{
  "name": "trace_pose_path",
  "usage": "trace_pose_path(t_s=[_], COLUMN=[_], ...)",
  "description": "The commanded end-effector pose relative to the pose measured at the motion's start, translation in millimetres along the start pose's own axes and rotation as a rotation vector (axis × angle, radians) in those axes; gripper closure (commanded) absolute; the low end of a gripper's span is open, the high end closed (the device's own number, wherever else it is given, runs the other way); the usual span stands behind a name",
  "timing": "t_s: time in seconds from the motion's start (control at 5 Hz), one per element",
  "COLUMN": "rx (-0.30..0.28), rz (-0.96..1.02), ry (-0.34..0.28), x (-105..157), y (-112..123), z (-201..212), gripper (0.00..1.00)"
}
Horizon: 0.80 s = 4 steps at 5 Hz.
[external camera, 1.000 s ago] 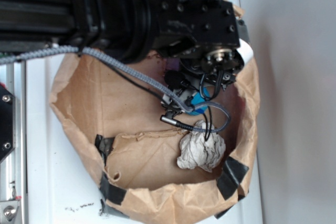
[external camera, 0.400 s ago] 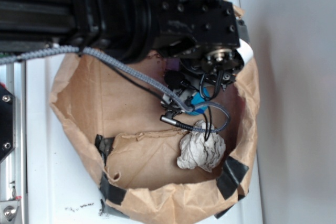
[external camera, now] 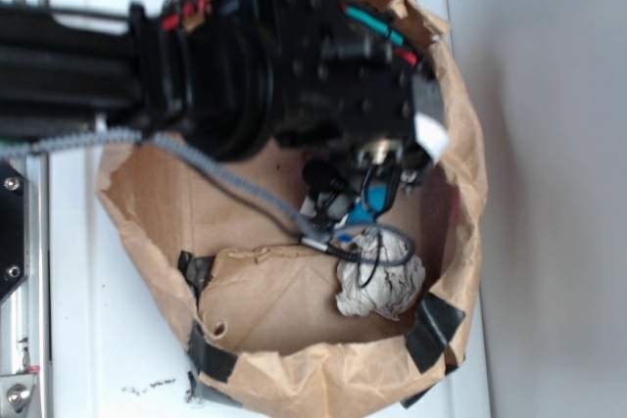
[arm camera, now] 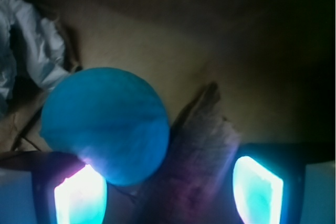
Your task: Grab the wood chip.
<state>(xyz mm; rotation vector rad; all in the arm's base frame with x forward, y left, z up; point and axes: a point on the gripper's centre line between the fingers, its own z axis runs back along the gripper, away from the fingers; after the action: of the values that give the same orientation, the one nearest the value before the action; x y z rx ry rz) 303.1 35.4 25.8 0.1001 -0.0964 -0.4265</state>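
place: probably lab bench | cues: aluminium rail, taped paper bag

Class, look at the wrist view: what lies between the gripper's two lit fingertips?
In the wrist view, the wood chip lies between the fingers, with the blue ball crowding in beside it from the left side of the picture.

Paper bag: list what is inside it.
Inside the paper bag lie a blue ball, a wood chip beside it between the open gripper fingers, and a crumpled paper wad. The arm hides the rest of the floor.
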Motion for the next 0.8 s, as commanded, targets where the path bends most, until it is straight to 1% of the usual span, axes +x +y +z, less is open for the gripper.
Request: trace_pose_path(t_s=[0.0,0.2,0.4,0.6], rx=[0.038,0.027,0.04,0.029], rz=[0.043,0.057,0.071,0.083], ry=[-0.071,-0.076,-0.103,-0.161], x=[8,7,2,-11], y=[-2,2,1,5], z=[8,13,21,46], gripper=[1.0,1.0,1.0,1.0])
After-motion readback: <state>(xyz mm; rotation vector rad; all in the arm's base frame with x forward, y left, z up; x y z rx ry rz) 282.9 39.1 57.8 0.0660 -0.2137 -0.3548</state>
